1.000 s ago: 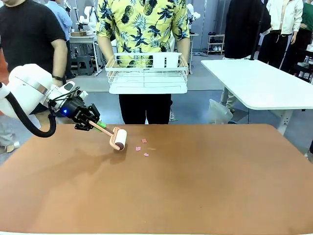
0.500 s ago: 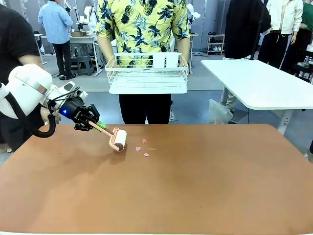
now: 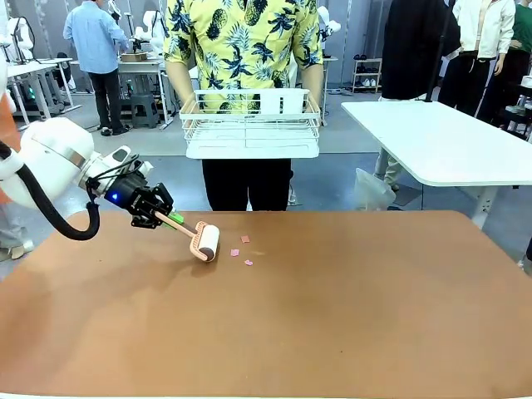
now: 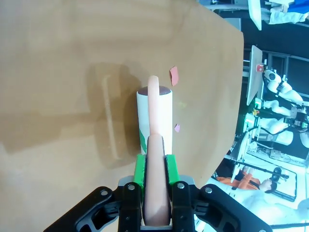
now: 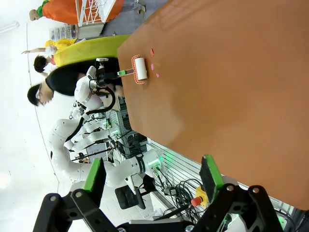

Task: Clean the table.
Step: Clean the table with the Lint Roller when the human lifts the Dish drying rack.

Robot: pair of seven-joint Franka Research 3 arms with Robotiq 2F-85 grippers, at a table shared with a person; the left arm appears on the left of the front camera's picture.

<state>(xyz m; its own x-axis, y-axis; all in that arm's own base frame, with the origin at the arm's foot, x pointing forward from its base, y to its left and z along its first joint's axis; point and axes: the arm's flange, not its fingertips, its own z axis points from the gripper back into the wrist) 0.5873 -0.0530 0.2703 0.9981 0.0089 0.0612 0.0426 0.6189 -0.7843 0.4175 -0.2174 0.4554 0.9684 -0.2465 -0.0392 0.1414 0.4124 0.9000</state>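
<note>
The terracotta table [image 3: 349, 307] carries a few small pink scraps [image 3: 235, 252] at its far left-middle. My left gripper [image 3: 162, 218] is shut on the pink handle of a lint roller [image 3: 206, 242], and the white drum rests on the table just left of the scraps. In the left wrist view the green pads [image 4: 140, 169] clamp the roller handle [image 4: 155, 193], with the drum [image 4: 154, 113] ahead and scraps [image 4: 174, 76] beside it. My right gripper [image 5: 152, 176] is open and holds nothing, off the table's [image 5: 231, 72] edge; the lint roller [image 5: 140, 69] lies far off.
A person in a yellow patterned shirt stands at the far side holding a white wire basket [image 3: 249, 129] above the table's edge. A white-topped table [image 3: 440, 141] stands at the back right. Other people stand in the background.
My left gripper and the roller have shifted slightly right and nearer, closer to the scraps. A person in black at the far left has moved out of the picture.
</note>
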